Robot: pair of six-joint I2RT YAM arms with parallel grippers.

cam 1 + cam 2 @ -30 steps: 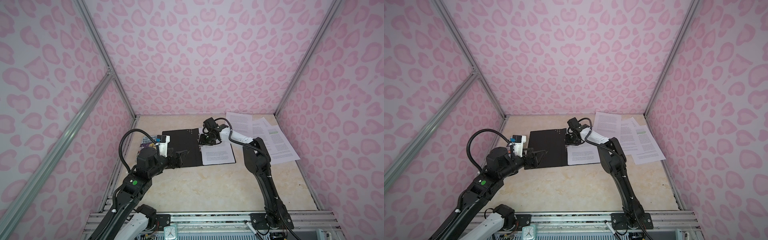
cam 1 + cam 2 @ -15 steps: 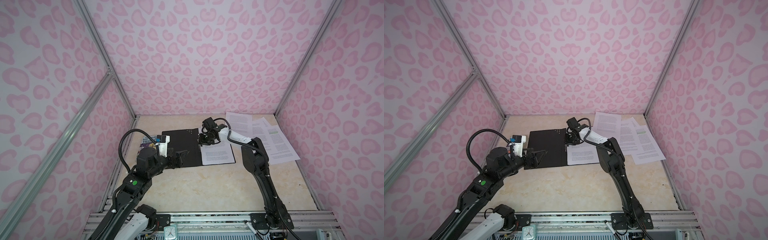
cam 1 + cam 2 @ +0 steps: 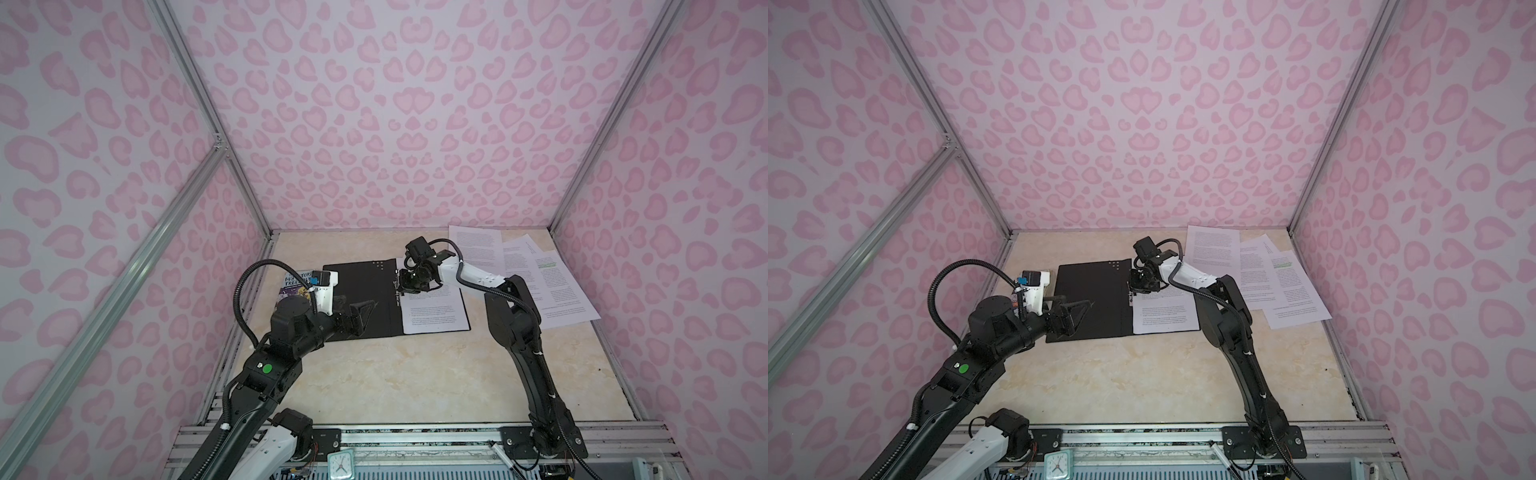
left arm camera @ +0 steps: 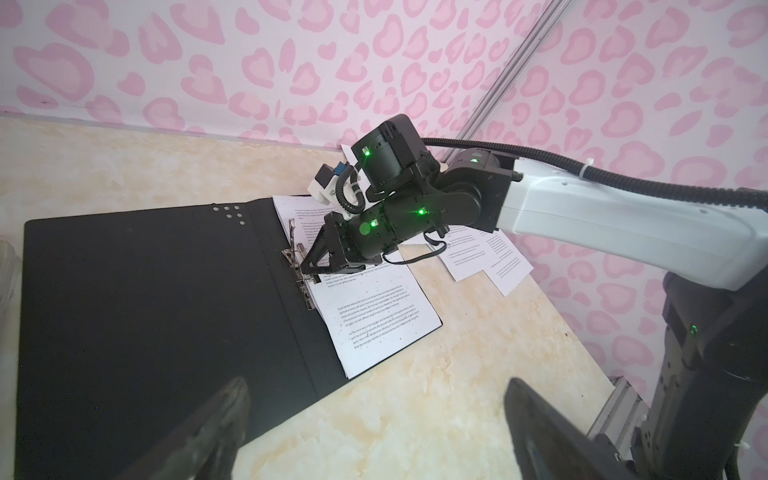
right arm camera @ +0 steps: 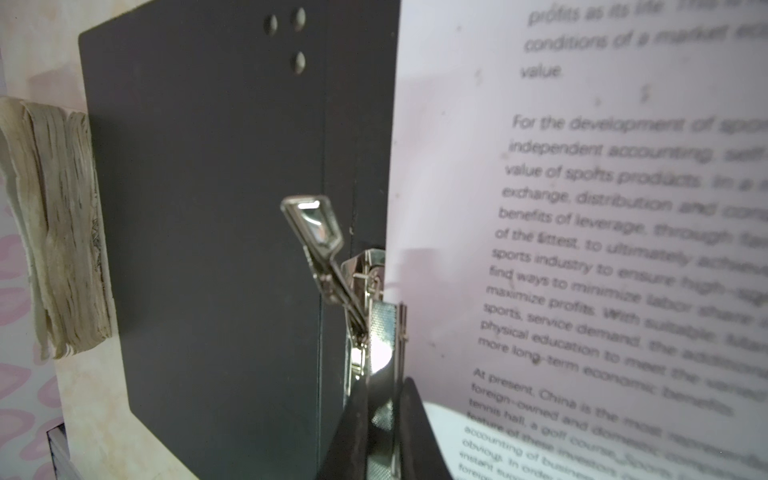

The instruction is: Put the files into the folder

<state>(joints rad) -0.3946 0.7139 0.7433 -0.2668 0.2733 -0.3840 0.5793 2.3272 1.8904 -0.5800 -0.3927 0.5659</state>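
The black folder [image 3: 361, 291] [image 3: 1092, 295] lies open on the table. One printed sheet of the files [image 3: 434, 316] [image 4: 374, 316] rests on its right half. More files [image 3: 540, 282] [image 3: 1279, 286] are spread loosely at the back right, one with a green line [image 3: 546, 262]. My right gripper [image 3: 401, 286] [image 4: 309, 270] [image 5: 384, 415] is at the folder's spine, shut on the plate of the metal clip [image 5: 374, 324]; the clip's lever [image 5: 316, 224] stands raised. My left gripper [image 3: 363, 311] [image 4: 376, 386] hovers open over the folder's left cover, holding nothing.
A colourful paperback book [image 3: 297, 284] [image 5: 58, 232] lies just left of the folder, partly behind my left wrist. Pink patterned walls enclose the table on three sides. A small clock [image 3: 340, 465] sits on the front rail.
My right gripper's fingers have closed onto the metal clip at the spine. My left arm has stayed where it was.
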